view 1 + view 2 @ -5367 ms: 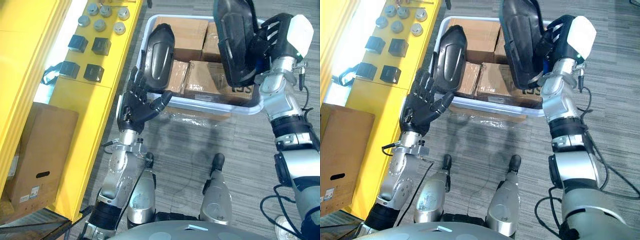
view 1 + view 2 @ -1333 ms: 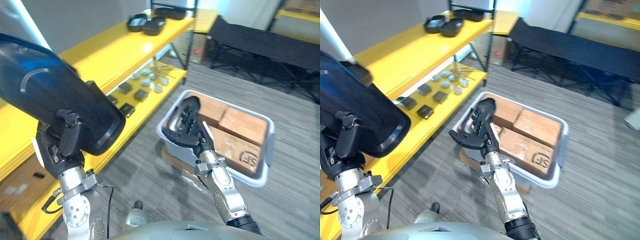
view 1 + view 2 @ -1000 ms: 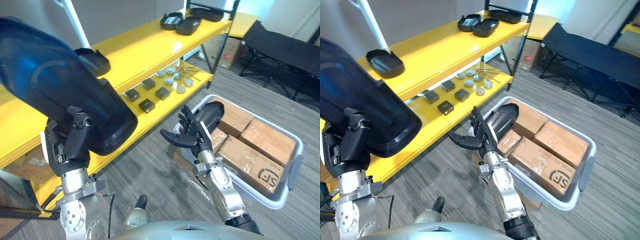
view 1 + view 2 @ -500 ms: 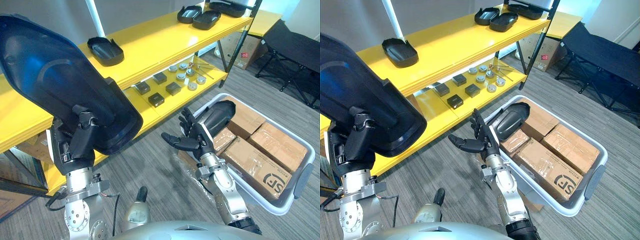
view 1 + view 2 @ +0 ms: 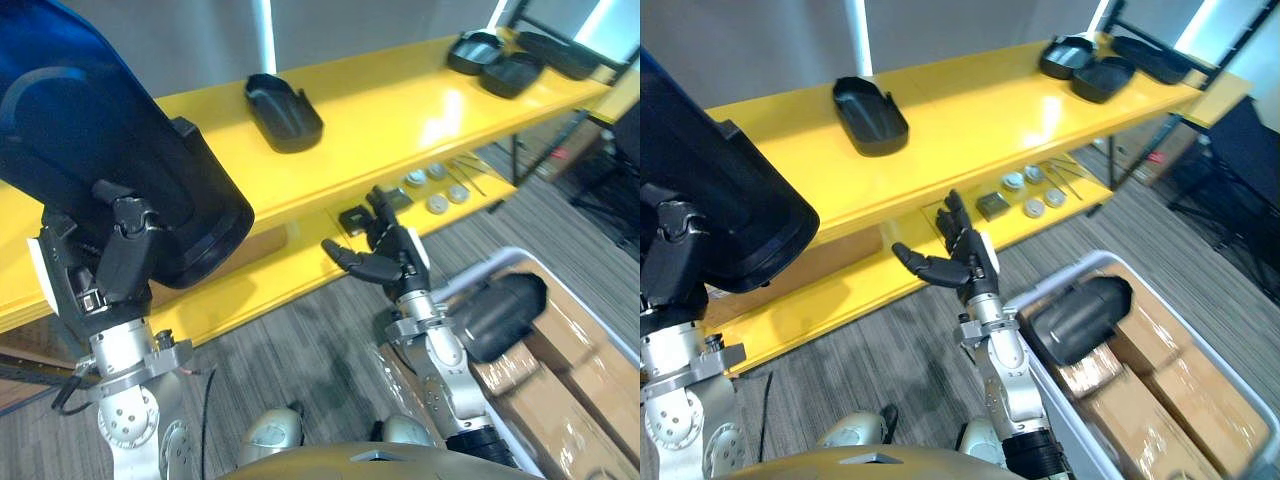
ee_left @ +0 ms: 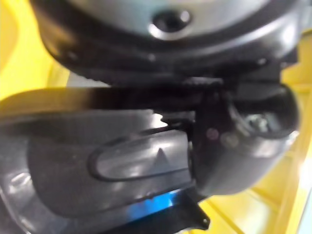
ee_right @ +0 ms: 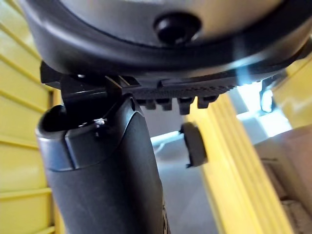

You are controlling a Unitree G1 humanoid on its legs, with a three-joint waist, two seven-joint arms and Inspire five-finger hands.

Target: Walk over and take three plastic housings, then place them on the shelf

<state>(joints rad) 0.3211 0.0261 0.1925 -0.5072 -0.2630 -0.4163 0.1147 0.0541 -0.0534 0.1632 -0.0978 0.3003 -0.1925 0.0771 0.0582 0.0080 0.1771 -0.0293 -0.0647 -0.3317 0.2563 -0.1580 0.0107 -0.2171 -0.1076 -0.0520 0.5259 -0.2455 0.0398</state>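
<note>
The yellow shelf (image 5: 970, 110) is running across the scene in two tiers, an upper board and a lower one. On the floor in front of the shelf, off towards its far end, a pale bin (image 5: 1058, 277) is sitting with cardboard boxes (image 5: 1180, 390) packed inside.

The left hand (image 5: 115, 260) is holding a big black plastic housing (image 5: 90, 150) up in front of the near end of the shelf. Its fingers are curling round the housing's lower edge and clamping it, and the shell is rising well above the hand.

A second housing (image 5: 1075, 318) is lying on top of the boxes, at the corner of the bin nearest the shelf. A third housing (image 5: 870, 115) is resting hollow side up on the shelf's upper board. Several more dark housings (image 5: 1085, 65) are lying together at the far end of that same board.

The right hand (image 5: 955, 262) is hovering in front of the shelf's lower tier, fingers straight and spread, thumb out to the side, gripping nothing. Small round metal parts (image 5: 1025, 195) are sitting on the lower tier, just beyond that hand.
</note>
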